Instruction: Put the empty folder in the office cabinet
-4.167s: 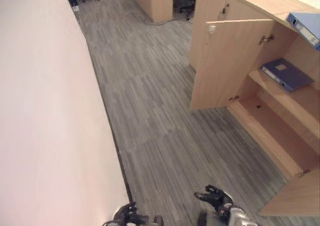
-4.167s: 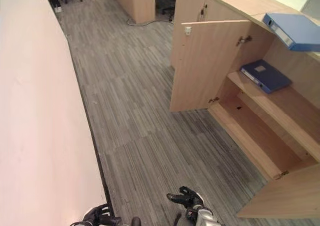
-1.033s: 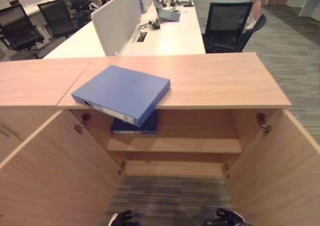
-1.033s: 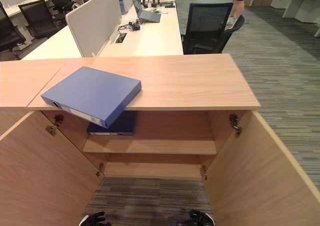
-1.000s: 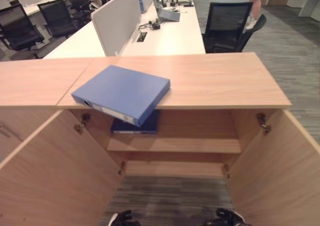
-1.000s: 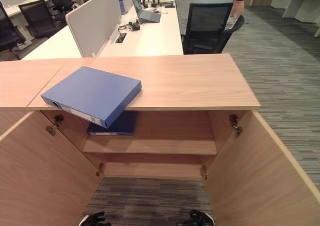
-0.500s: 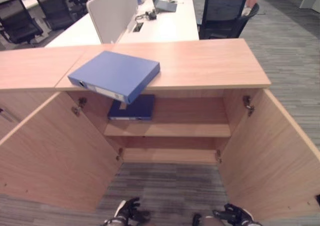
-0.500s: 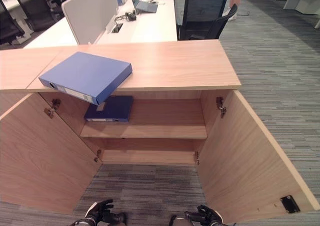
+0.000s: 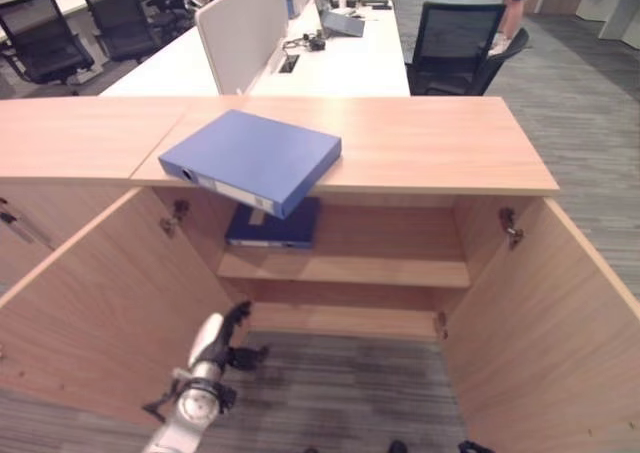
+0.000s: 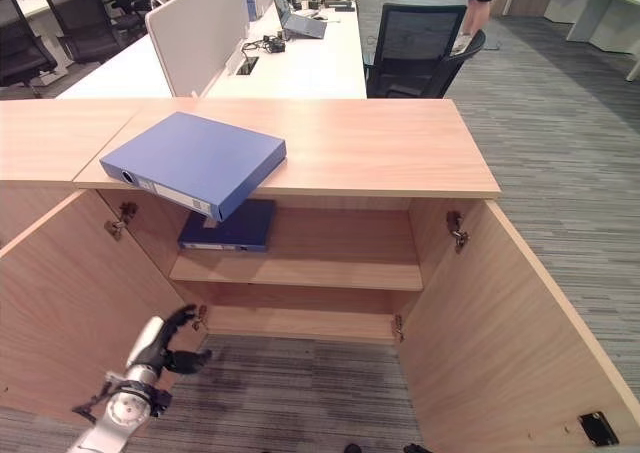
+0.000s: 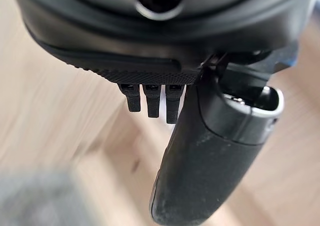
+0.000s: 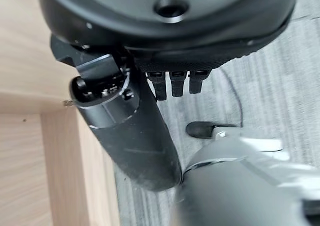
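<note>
Blue box folder on the cabinet top, not yet taken.

The flat blue rigid folder lies on the light wooden office cabinet's worktop, one corner jutting past the front edge above the open doors. A darker blue folder rests on the upper shelf. The left robot hand is raised low before the cabinet, fingers loosely spread, holding nothing; the right robot hand hangs relaxed, empty. The folder is likely light, stiff and smooth-faced; the overhanging corner offers the best hold.
</note>
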Controlling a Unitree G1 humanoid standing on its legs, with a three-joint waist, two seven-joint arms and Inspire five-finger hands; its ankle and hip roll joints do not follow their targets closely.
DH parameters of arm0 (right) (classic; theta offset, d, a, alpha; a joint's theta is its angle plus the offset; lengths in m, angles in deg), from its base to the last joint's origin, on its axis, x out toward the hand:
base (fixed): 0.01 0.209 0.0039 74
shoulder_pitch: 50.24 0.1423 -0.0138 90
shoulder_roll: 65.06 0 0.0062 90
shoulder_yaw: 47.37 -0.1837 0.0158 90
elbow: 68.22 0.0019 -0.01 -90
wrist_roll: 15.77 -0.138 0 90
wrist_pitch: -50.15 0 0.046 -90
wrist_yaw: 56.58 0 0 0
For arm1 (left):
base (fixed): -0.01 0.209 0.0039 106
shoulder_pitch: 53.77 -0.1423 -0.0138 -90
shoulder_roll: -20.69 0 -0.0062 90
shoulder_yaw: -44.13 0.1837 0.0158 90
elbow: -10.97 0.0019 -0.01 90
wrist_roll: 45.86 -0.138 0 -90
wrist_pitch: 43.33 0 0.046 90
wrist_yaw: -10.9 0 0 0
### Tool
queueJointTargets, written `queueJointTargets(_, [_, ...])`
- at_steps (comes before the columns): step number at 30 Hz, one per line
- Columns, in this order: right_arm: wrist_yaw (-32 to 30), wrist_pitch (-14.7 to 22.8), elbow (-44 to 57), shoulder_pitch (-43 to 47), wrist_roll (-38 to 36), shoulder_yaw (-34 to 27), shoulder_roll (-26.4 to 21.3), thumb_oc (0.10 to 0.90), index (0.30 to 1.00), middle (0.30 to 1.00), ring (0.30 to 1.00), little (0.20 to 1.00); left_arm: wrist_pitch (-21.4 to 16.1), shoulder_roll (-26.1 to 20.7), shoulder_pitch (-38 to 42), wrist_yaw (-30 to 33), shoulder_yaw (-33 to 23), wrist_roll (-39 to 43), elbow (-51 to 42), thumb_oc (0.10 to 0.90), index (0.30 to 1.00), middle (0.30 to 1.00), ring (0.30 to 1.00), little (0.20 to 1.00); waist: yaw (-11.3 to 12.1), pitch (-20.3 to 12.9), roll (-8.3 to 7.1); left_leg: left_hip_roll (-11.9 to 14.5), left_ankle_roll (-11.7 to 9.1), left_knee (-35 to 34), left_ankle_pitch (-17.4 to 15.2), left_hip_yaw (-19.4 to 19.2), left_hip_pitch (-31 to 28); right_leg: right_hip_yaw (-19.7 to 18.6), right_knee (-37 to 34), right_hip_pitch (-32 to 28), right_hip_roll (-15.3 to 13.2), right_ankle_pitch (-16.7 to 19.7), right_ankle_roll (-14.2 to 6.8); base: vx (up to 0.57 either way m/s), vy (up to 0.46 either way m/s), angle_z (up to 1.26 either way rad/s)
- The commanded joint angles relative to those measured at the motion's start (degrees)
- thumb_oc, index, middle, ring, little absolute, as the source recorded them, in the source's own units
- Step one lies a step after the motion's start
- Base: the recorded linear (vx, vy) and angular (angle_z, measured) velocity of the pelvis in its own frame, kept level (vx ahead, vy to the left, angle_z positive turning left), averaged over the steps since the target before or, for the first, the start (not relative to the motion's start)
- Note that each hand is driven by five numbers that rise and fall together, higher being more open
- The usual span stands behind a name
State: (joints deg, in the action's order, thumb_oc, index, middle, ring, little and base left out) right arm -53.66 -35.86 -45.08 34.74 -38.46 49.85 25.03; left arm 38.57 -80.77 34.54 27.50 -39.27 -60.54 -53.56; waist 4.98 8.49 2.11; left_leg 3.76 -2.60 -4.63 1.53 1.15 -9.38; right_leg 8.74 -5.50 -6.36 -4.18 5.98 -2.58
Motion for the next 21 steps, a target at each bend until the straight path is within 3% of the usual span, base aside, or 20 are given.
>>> queueJointTargets(1, [-1.02, 2.87, 1.77, 2.11, -0.55, 0.17, 1.3, 0.8, 0.9, 0.9, 0.9, 0.9, -3.11, -4.91, 5.1, 6.51, -1.87, -5.21, -4.82, 0.8, 0.9, 0.9, 0.9, 0.9, 0.66, -1.3, -3.35, 0.12, -2.42, -0.37, -0.89, 0.63, 2.9, -0.15, 2.31, -5.44, -2.72, -8.95, -5.28, 0.02, 0.038, -0.01])
queueJointTargets(7, [-0.96, 2.16, 1.34, 2.2, 0.24, 0.57, 2.06, 0.8, 0.9, 0.9, 0.9, 0.9, -3.73, -3.4, 4.71, 5.9, -4.23, -3.44, -10.37, 0.8, 0.9, 0.9, 0.9, 0.9, 1.13, -1.74, -4.24, -0.51, -1.65, -0.37, -2.06, -0.29, 2.6, -1.01, 2.33, -4.83, -3.58, -8.15, -6.21, 0.02, 0.058, -0.07])
queueJointTargets(13, [-1.3, 1.04, 0.63, 2.96, 0.46, -0.66, 2.32, 0.8, 0.9, 0.9, 0.9, 0.9, -4.61, 0.16, 3.35, 1.65, -2.23, 3.13, -10.7, 0.8, 0.9, 0.9, 0.9, 0.9, 1.22, -1.47, -4.48, -1.84, -0.05, -0.37, -3.03, -1.07, 2.18, -1.82, 6.26, -2.95, -5.39, -8.12, -7.53, 0.01, 0.113, -0.1])
queueJointTargets(17, [-1.24, 0.57, 0.17, 3.55, 0.09, -1.94, 2.5, 0.8, 0.9, 0.9, 0.9, 0.9, -4.42, 1.0, 1.87, -2.12, -0.25, 6.12, -10.25, 0.8, 0.9, 0.9, 0.9, 0.9, 1.51, -0.58, -4.12, -3.12, 1.55, -0.17, -4.61, -1.4, 1.31, -2.73, 13.65, 0.33, -6.62, -8.17, -9.34, 0.04, 0.149, -0.12])
queueJointTargets(19, [-1.19, 0.17, -0.29, 4.08, -0.64, -3.05, 2.71, 0.8, 0.9, 0.9, 0.9, 0.9, -3.67, 1.38, 0.59, -3.83, 0.51, 7.41, -9.52, 0.8, 0.9, 0.9, 0.9, 0.9, 1.19, 0.98, -3.55, -3.62, 2.96, 0.06, -5.22, -1.0, 0.14, -3.23, 24.2, 5.29, -7.45, -2.15, -11.31, 0.0, 0.16, -0.14])
queueJointTargets(21, [-1.34, 0.06, -0.2, 4.56, -0.66, -3.31, 2.66, 0.8, 0.9, 0.9, 0.9, 0.9, -3.34, 1.34, 0.4, -4.28, 0.77, 7.66, -9.64, 0.8, 0.9, 0.9, 0.9, 0.9, 1.1, 1.8, -2.91, -3.45, 3.44, 0.16, -5.22, -1.15, 0.02, -3.24, 28.37, 7.42, -7.42, -0.46, -11.91, -0.03, 0.089, -0.17])
